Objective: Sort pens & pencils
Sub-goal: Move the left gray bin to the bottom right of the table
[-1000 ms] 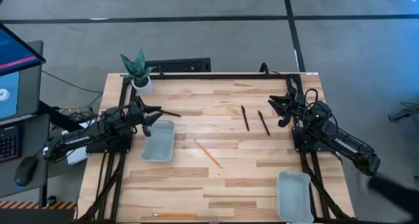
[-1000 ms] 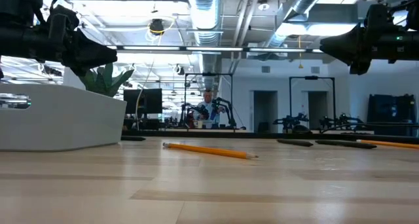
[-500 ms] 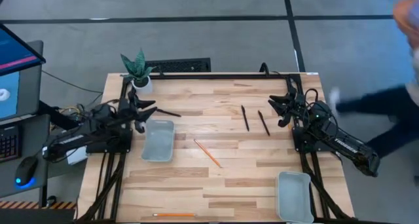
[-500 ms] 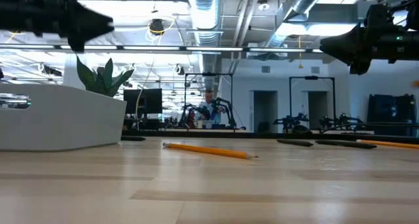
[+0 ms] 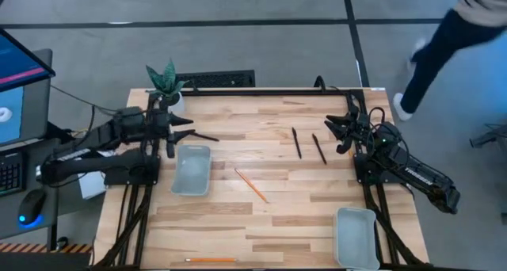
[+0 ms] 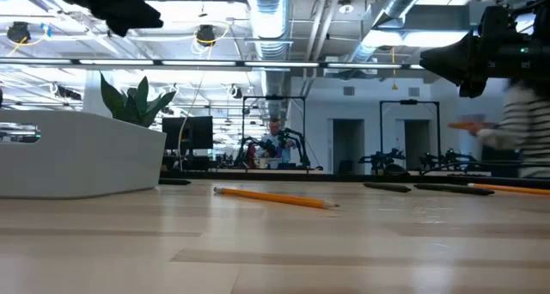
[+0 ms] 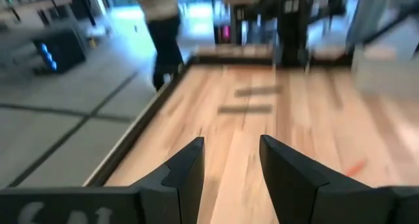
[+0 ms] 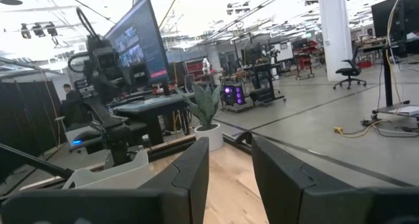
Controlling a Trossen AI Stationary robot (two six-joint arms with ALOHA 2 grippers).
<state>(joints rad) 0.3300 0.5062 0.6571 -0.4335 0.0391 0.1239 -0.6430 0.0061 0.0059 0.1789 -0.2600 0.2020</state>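
1. My left gripper has lifted and drawn back toward 10 o'clock. A second ago it hung over the left tray; now it is high above that tray's far edge, just beside the potted plant. In the low view it has climbed nearly out of the top of the picture.
2. Its jaws stand apart with nothing between them. I judge this to be a retreat with nothing carried, not a delivery.
3. My right gripper has not moved. It waits at 2 o'clock, jaws also parted and bare.
4. Nothing is sorted yet, as far as I can see: both the left tray and the right tray at 5 o'clock look empty.
5. Of the pens, two lie side by side toward 1 o'clock, near my right gripper. A third lies at 10 o'clock, just beside my left gripper.
6. Of the pencils, one lies slantwise at the table's centre. Another lies along the near edge at 7 o'clock.
7. The pens are thin, matt black sticks; the pencils are slimmer and orange. Both kinds lie flat, so my jaws would have to come right down to the wood.
8. The table is pale planked wood, smooth and faintly glossy. The trays are shallow, round-cornered, grey-white basins.
9. A person walks past beyond the 1 o'clock corner, well clear of me.
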